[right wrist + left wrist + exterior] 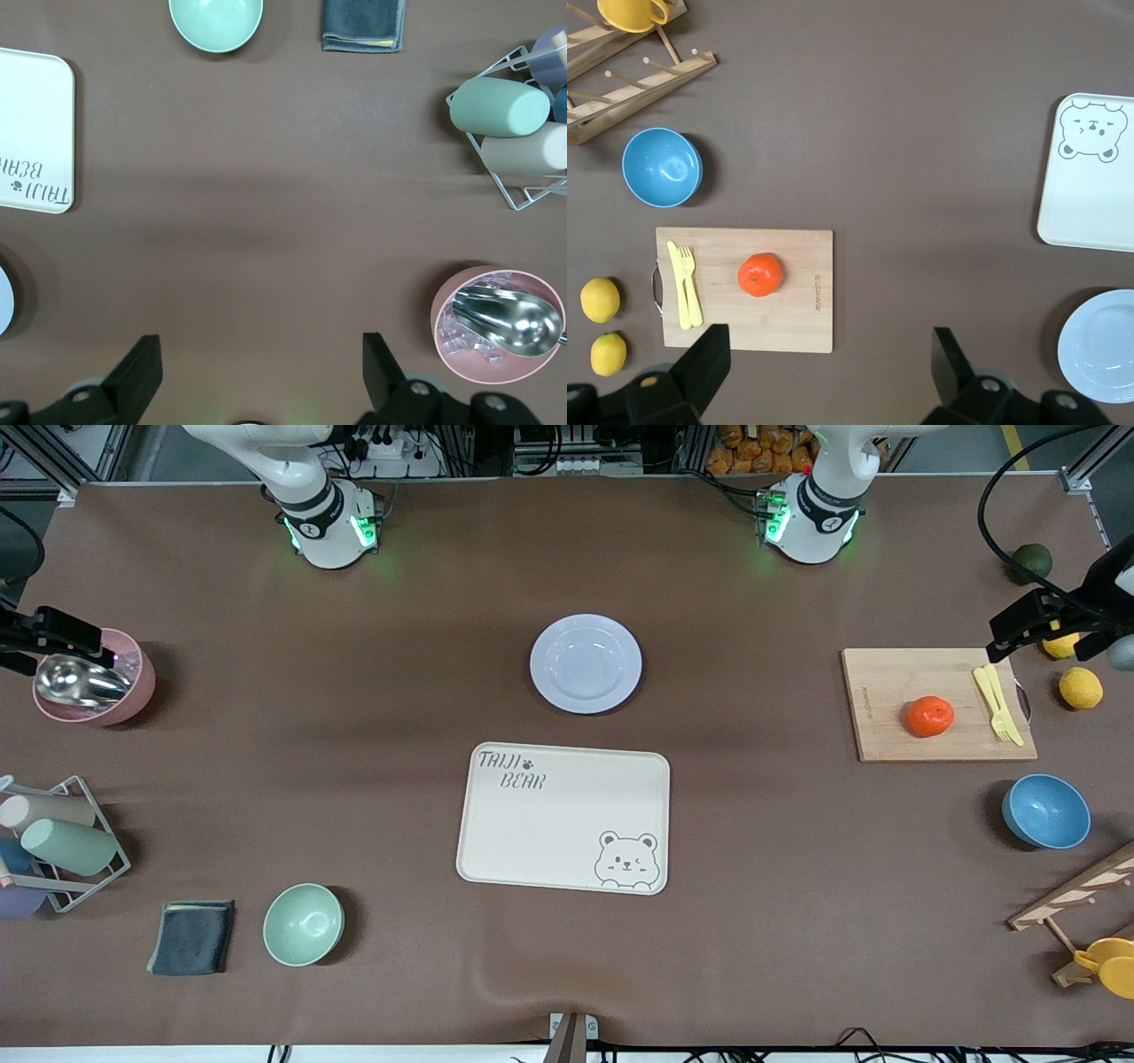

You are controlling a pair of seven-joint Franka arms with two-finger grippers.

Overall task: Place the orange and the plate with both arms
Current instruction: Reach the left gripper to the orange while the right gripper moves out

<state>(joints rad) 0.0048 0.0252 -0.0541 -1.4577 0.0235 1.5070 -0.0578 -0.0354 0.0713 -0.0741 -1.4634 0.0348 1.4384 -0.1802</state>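
Observation:
The orange [930, 716] lies on a wooden cutting board [886, 731] toward the left arm's end of the table; it also shows in the left wrist view [760, 274]. The pale plate [586, 663] sits on the table mid-way between the two bases, empty, and also shows in the left wrist view [1101, 345]. My left gripper [1019, 624] is open and empty, up over the table edge beside the board [830, 359]. My right gripper [84, 642] is open and empty, up over a pink cup [261, 363].
A beige bear tray [563, 817] lies nearer the camera than the plate. A yellow fork and knife [998, 701] lie on the board, with lemons [1081, 687], a blue bowl [1046, 810] and a cup rack [1076, 903] nearby. The pink cup [93, 682] holds a metal scoop; a mint bowl [303, 924], cloth [192, 936] and wire rack [62, 841] stand at the right arm's end.

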